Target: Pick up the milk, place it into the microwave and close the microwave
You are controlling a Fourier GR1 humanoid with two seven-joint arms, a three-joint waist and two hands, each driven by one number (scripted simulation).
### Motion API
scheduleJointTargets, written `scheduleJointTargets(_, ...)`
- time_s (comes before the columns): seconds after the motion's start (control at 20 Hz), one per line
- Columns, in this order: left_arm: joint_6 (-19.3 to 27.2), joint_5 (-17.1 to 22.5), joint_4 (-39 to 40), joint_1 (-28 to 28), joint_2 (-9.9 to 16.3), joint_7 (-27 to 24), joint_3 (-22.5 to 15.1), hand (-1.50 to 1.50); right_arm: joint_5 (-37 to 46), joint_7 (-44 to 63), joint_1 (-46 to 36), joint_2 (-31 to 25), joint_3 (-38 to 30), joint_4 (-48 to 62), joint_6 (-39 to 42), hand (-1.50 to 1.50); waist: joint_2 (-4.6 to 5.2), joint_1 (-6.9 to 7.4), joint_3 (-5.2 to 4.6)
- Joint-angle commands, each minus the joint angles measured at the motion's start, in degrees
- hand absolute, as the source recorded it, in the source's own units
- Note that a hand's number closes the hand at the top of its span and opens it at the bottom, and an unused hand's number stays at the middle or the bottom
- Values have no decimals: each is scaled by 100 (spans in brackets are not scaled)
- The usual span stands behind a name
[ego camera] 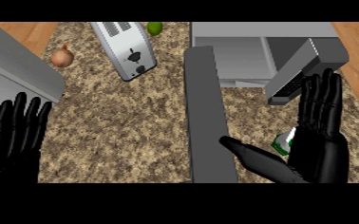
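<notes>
Right hand (319, 144): fingers straight, thumb spread, nothing grasped.
Milk: green-white carton (284, 141) peeks beside our palm.
Next: we curl around it before lifting toward grey microwave (242, 52).

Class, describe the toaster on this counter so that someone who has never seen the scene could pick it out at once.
Start at the speckled counter and find the open microwave at the far right. Look left past its long grey door to the far middle: the toaster lies there, slanted. It is the only silver, slotted box; its nearest neighbours, an onion and a lime, are small and round.
</notes>
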Motion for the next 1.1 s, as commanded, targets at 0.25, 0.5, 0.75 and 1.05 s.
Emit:
scheduleJointTargets(0.25,-557,276,-387,991,57,-406,69,-150,-482,-616,130,-76,-820,766,-229,-150,3,30,3)
scheduleJointTargets(0.5,-507,378,-295,609,76,-252,376,-150,-975,-1237,893,13,-769,686,-127,-150,2,-16,4)
scheduleJointTargets(0.75,-637,445,-774,1032,58,-58,324,-150,-1534,-1406,444,-271,-1654,1334,171,-150,2,7,4)
scheduleJointTargets(1.05,-828,307,-517,1396,-176,-616,324,-150,-2053,-2876,1141,15,-1583,2297,130,-150,1,2,5)
